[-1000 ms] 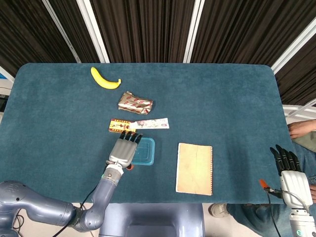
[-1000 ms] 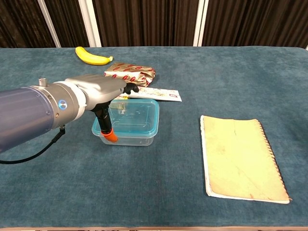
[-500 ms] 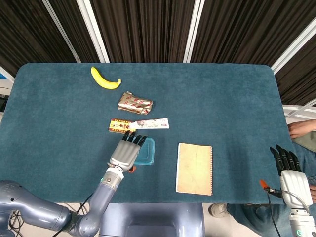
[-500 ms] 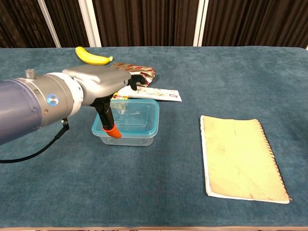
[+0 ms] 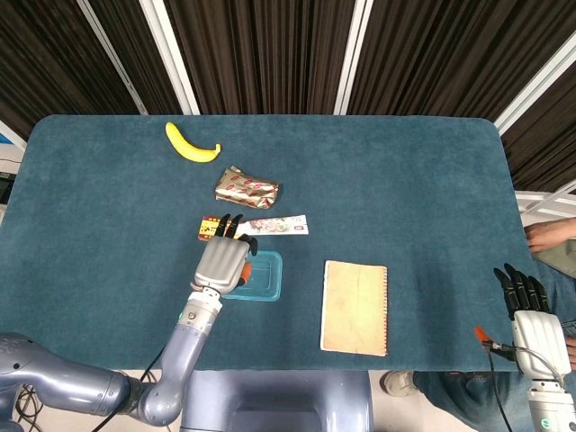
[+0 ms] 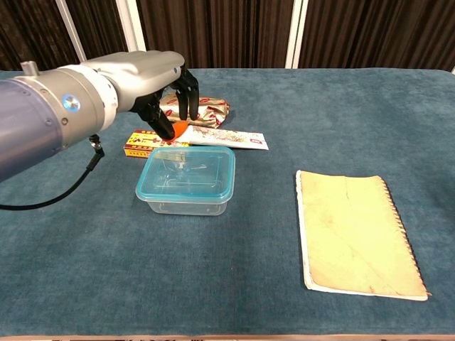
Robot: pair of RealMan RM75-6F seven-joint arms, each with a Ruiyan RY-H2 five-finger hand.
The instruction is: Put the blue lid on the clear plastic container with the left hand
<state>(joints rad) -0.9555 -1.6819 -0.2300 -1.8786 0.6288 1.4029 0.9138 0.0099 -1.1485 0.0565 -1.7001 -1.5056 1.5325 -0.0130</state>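
The left hand (image 6: 153, 89) hangs above the far edge of the clear plastic container (image 6: 186, 180), fingers curled downward and holding nothing. The blue lid (image 6: 188, 170) sits on the container, near the notebook (image 6: 355, 231). The right hand (image 5: 531, 315) rests off the table's edge, fingers straight and empty.
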